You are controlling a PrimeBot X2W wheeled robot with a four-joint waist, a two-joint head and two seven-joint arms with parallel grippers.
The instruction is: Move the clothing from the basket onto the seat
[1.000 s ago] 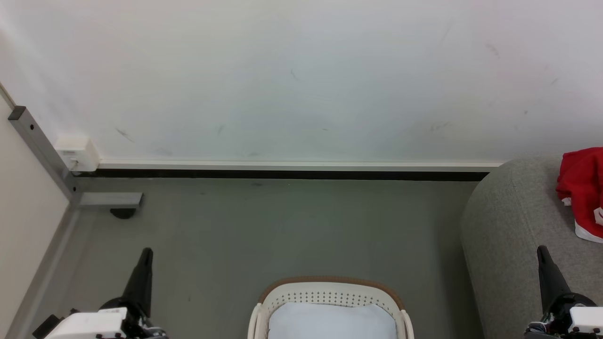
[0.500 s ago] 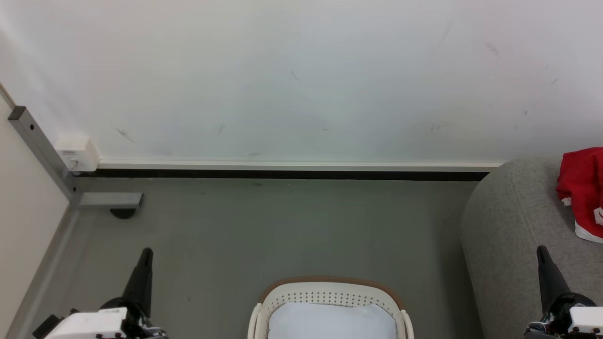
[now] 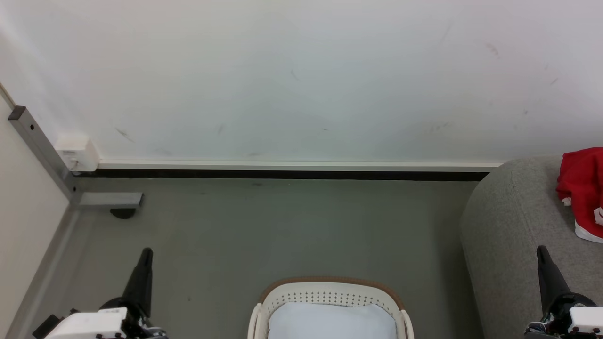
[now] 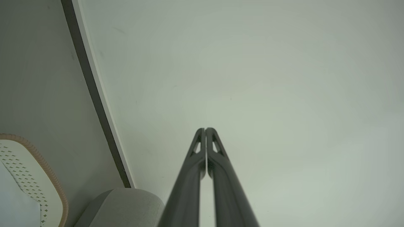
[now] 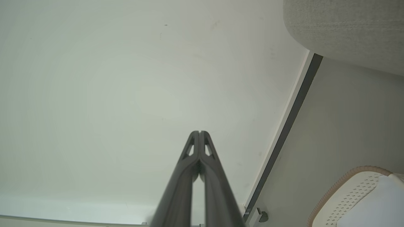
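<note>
The red clothing (image 3: 583,188) with white trim lies bunched on the grey seat (image 3: 509,226) at the right edge of the head view. The cream basket (image 3: 330,289) with its brown rim stands on the floor at bottom centre, holding a pale white-blue pad (image 3: 332,322). At the lower left my left gripper (image 3: 147,252) points up, shut and empty, well left of the basket. My right gripper (image 3: 541,249) is shut and empty too, raised in front of the seat. Both wrist views show the fingers pressed together, the left gripper (image 4: 205,129) and the right gripper (image 5: 199,132) against the wall.
A white wall (image 3: 301,80) with a dark baseboard (image 3: 282,174) closes the back. A metal frame post (image 3: 40,146) with a white box (image 3: 77,153) and a foot stands at the left. Grey floor (image 3: 282,226) lies between the basket and the wall.
</note>
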